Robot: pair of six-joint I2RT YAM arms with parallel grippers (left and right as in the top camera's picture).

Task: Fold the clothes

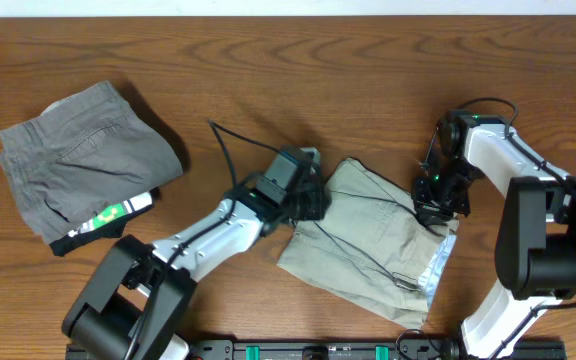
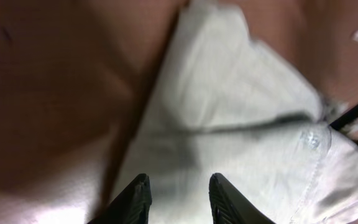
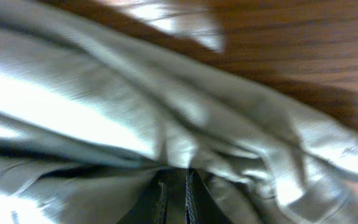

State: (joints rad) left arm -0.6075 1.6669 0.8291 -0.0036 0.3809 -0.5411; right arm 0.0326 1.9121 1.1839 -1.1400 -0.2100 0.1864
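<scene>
On the table [image 1: 368,60] the khaki shorts [image 1: 368,240] lie crumpled near the front edge. The right fingers [image 3: 157,199] pinch their edge narrowly, probably to pull it over; the left fingers [image 2: 135,199] hover partly open and empty above the other side.

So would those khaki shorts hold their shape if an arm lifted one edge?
Probably not. The khaki shorts lie wrinkled and creased, so they'd likely droop. The cloth looks thin and light. It bunches around the right gripper, so a push would probably crumple it, not slide it whole.
</scene>
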